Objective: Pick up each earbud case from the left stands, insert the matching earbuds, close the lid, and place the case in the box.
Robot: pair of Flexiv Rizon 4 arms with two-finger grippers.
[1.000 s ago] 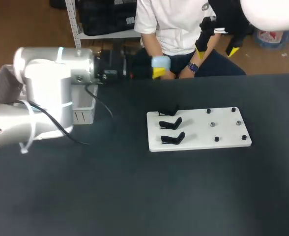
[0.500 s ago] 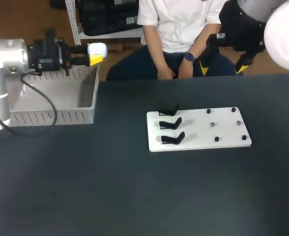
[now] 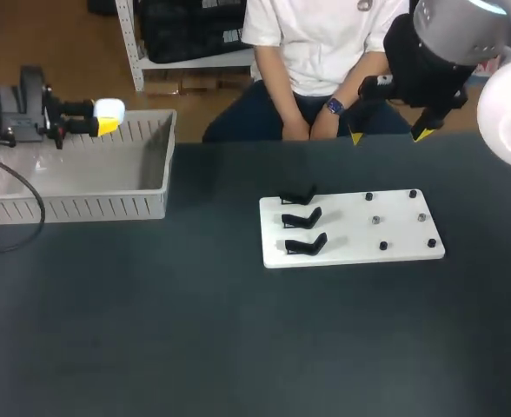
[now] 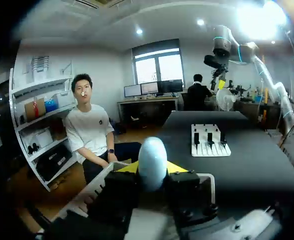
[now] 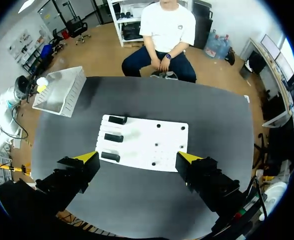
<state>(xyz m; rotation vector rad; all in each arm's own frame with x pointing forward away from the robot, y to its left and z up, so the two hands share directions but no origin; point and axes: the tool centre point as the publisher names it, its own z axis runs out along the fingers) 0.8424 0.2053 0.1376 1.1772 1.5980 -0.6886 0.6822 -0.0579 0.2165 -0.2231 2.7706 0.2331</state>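
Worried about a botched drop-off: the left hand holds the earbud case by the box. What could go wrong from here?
The earbud case in the left hand sits near the far rim of the box; released here, it might clip the rim or fall outside. It also seems held above the box floor, so it could bounce.

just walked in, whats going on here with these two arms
The left arm's tool is shut on a pale, closed earbud case and holds it up at the far rim of the grey box, so the case looks about to go in. The right arm's tool is open and empty, raised over the table's far edge. The three black stands on the white board are all empty.
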